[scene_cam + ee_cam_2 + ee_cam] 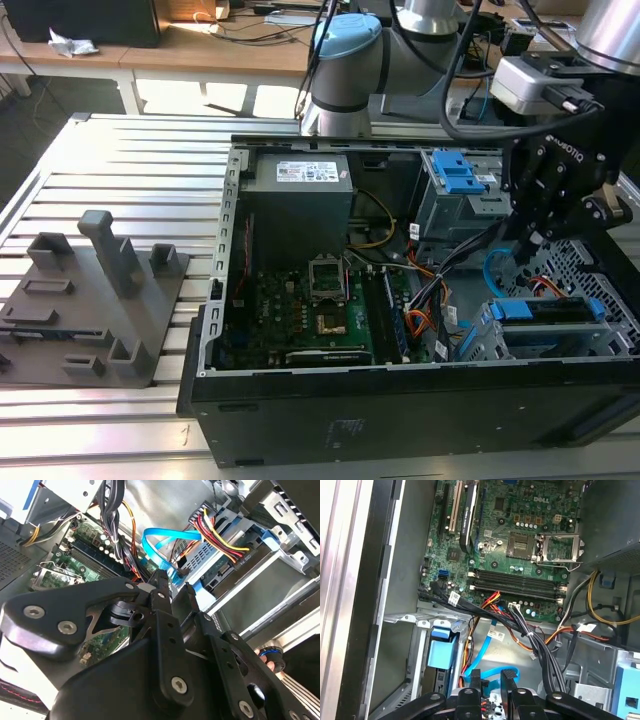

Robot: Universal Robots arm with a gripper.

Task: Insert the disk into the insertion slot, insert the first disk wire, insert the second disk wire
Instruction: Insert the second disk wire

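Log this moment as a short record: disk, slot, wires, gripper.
disk: blue-framed disk sits inside the insertion slot, at the case's corner on the exterior view's right
wires: red-yellow-black bundle plugged into the disk's end; flat blue cable loops near the fingertips
gripper: gripper inside the open case, just above the slot; fingers apart around a small connector

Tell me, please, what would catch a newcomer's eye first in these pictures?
Probably the open computer case on the slatted metal table, its green motherboard exposed. Next, the black gripper reaching down into the case at the exterior view's right, just above the disk in its bright blue carrier, which sits in the insertion slot. A light blue cable and a red-and-yellow wire bundle run to the disk in the second wrist view.
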